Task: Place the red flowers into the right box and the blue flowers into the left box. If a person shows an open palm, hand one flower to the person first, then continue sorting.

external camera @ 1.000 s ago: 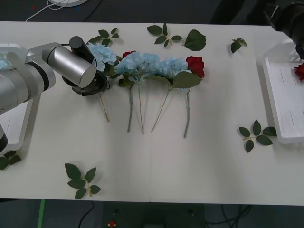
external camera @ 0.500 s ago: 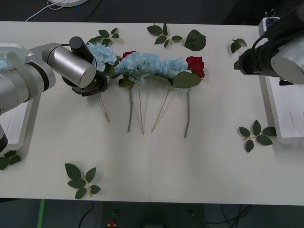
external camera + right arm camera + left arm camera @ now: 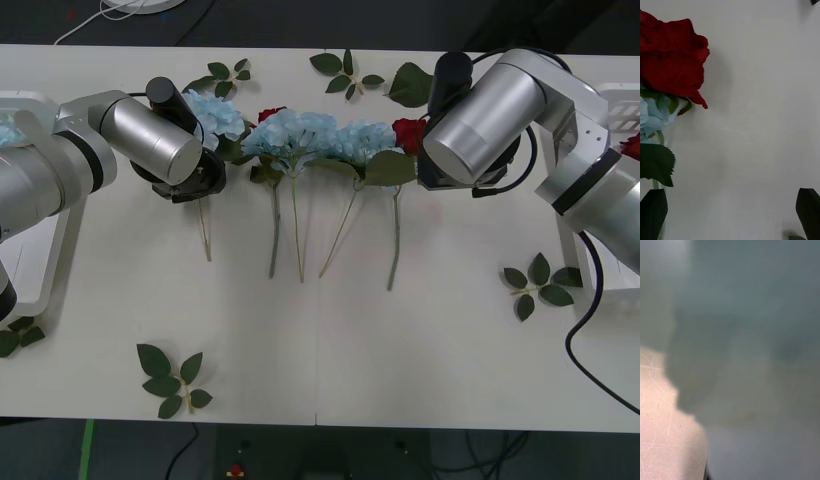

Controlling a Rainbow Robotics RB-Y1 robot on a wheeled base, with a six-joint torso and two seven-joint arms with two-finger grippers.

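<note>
Flowers lie in a row across the far middle of the counter (image 3: 400,340), heads toward 12 o'clock and stems toward 6. At 9 o'clock the left box (image 3: 30,105) is mostly covered by the left arm, with a scrap of blue showing inside at the frame's edge. The left gripper (image 3: 190,180) sits low over the leftmost blue flower (image 3: 215,112), just where its stem (image 3: 204,235) leaves the head; the arm's barrel hides its fingers, so I cannot tell whether they have closed on the stem, and the left wrist view is a grey-green blur that settles nothing. Next come a small red flower (image 3: 270,114), half buried behind a blue head (image 3: 295,132), then another blue head (image 3: 365,138). The rightmost red flower (image 3: 411,135) lies at the row's 3 o'clock end, partly covered by the right arm. The right gripper (image 3: 730,213) hovers above it: the right wrist view shows its dark fingers (image 3: 653,210) spread wide with nothing between them, and the red head (image 3: 672,63) near one finger with pale blue petals beside it. At 3 o'clock the right box (image 3: 620,105) is cut off by the frame, a bit of red visible within. Loose leaf sprigs (image 3: 170,380) are scattered about.
</note>
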